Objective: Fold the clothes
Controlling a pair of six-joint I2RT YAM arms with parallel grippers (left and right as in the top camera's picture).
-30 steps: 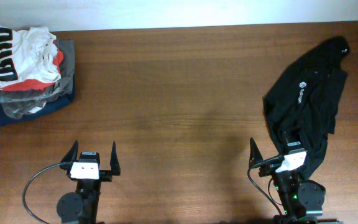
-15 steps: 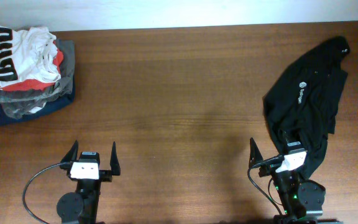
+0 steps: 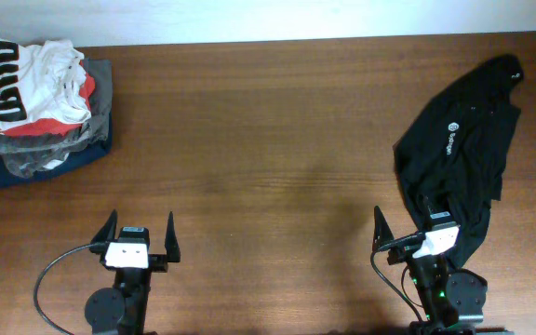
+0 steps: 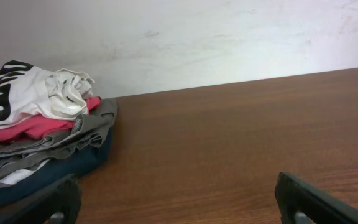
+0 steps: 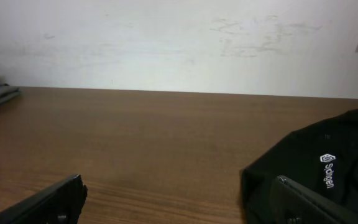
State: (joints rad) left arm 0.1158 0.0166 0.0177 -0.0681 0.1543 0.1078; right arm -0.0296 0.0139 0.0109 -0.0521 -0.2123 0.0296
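Observation:
The black T-shirt (image 3: 459,154) lies crumpled at the table's right side, white round logo and text facing up; it also shows in the right wrist view (image 5: 328,171) at the lower right. My right gripper (image 3: 408,233) is open and empty at the front right, its right finger against or over the shirt's near edge (image 5: 179,202). My left gripper (image 3: 140,233) is open and empty at the front left, far from the shirt (image 4: 176,202).
A pile of folded garments (image 3: 40,107) sits at the back left: a white one with black print on top, red, grey and navy below. It also shows in the left wrist view (image 4: 39,124). A white wall runs behind the table's far edge.

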